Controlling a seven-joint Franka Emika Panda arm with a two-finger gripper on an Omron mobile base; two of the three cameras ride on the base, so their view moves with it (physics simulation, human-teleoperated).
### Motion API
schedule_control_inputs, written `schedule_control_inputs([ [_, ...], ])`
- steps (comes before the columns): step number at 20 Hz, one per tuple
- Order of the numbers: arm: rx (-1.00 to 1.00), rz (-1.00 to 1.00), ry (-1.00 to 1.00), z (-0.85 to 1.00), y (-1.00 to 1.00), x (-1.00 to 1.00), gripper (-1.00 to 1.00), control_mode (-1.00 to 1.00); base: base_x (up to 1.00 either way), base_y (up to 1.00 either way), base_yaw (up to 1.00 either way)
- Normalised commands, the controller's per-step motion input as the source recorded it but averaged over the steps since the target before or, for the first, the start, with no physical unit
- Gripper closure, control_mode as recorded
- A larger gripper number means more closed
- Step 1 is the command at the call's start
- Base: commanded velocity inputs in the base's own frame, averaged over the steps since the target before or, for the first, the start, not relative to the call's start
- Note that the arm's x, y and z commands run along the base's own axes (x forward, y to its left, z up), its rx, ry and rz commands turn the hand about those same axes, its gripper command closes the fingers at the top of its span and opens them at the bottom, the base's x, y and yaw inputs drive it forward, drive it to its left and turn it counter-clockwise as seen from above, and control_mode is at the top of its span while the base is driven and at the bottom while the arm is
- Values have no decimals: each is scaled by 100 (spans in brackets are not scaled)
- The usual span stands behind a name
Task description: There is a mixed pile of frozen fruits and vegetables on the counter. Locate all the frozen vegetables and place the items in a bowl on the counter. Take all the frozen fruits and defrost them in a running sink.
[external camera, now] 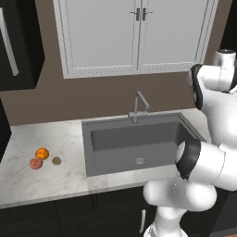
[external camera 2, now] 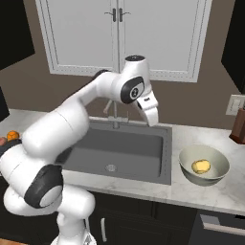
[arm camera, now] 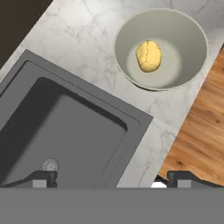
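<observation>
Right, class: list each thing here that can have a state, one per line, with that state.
Hand: open, holding nothing.
Bowl: upright, holds the yellow piece.
Sink: empty.
Faucet: no water visible.
Upper cabinet doors: closed.
Orange ball, reddish ball, grey-brown disc: on the counter.

Arm hides the orange ball [external camera 2: 12, 136] partly.

White wall cabinets [external camera: 139, 34], brown wall [external camera: 92, 95], wooden floor [arm camera: 201, 131]
</observation>
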Motion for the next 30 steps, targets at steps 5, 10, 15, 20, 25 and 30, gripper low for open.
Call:
schedule_control_inputs([
  [5, 9, 28, -1, 11, 42, -93, -100, -100, 0, 0, 0],
  [10, -2, 24, -3, -2, 69, -72, -100, -100, 0, 0, 0],
  [15, -5, 40, 2, 0, 95, -31, -100, -100, 0, 0, 0],
  [20, -2, 43, 0, -3, 99, -15, -100, -100, 0, 0, 0],
  [25, 0, 46, 15, -25, 100, 5, -100, -100, 0, 0, 0],
  [30, 0, 47, 28, -30, 88, 13, -100, -100, 0, 0, 0],
])
